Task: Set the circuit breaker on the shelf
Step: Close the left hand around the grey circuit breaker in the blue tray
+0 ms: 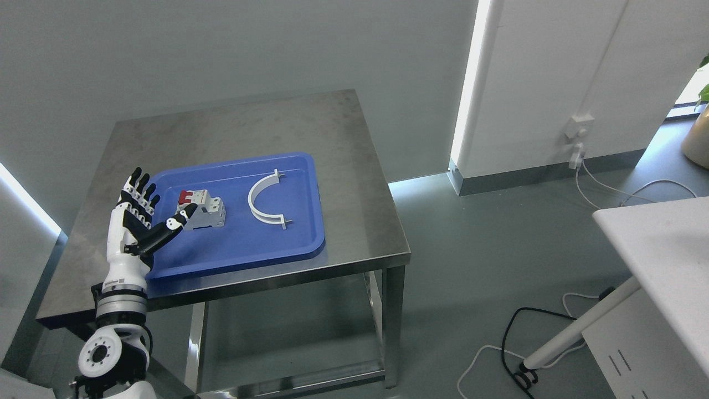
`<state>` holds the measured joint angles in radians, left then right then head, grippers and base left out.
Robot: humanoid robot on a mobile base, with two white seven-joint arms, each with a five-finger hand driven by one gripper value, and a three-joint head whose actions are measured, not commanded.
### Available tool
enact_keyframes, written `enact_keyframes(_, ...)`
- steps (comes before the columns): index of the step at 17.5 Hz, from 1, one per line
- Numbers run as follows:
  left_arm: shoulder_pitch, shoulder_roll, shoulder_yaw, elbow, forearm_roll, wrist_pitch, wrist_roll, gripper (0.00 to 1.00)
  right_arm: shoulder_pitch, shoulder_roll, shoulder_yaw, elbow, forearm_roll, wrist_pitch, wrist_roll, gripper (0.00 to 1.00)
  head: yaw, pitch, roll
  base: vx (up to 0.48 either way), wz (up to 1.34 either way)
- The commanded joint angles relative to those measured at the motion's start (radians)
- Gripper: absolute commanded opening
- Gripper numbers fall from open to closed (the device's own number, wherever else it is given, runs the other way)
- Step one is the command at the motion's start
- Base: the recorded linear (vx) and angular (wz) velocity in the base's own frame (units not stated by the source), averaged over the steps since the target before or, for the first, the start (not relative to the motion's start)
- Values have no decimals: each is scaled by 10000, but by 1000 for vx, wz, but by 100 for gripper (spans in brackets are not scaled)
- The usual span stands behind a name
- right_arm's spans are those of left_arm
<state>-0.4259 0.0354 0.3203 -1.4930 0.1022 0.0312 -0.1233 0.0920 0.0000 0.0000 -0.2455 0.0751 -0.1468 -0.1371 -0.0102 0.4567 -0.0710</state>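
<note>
A grey circuit breaker (205, 211) with red switches lies on the left part of a blue tray (260, 244) on a steel table (310, 127). My left hand (147, 210) is raised above the tray's left edge, fingers spread and empty, its thumb tip just in front of the breaker's left side. I cannot tell whether the thumb touches it. My right hand is out of view.
A white curved bracket (263, 198) lies on the tray to the right of the breaker. A white table (662, 249) stands at the right with cables (515, 332) on the floor below it. A lower shelf (288, 338) shows under the steel table.
</note>
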Motion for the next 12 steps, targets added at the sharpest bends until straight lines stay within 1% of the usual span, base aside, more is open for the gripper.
enact_keyframes(1, 86, 396, 19, -11, 5, 26, -420, 100, 0, -175, 199, 0, 0, 2250, 6, 100, 0, 0, 0, 0, 0)
enact_keyframes(3, 41, 809, -103, 4, 5, 26, -911, 100, 0, -175, 199, 0, 0, 2250, 6, 100, 0, 0, 0, 0, 0)
enact_keyframes(5, -97, 1574, -302, 217, -162, 26, -1953, 100, 0, -175, 199, 0, 0, 2250, 6, 100, 0, 0, 0, 0, 0)
enact_keyframes(7, -493, 2265, -594, 555, -941, -5, -2294, 100, 0, -175, 199, 0, 0, 2250, 6, 100, 0, 0, 0, 0, 0)
enact_keyframes(8, -724, 2466, -716, 708, -1568, -5, -2310, 100, 0, -175, 199, 0, 0, 2250, 6, 100, 0, 0, 0, 0, 0)
enact_keyframes(10, -1320, 2575, -779, 1152, -3023, -5, -2356, 100, 0, -175, 199, 0, 0, 2250, 6, 100, 0, 0, 0, 0, 0)
enact_keyframes(12, -1523, 2591, -1008, 1490, -3872, -5, -2372, 100, 0, -175, 199, 0, 0, 2250, 6, 100, 0, 0, 0, 0, 0)
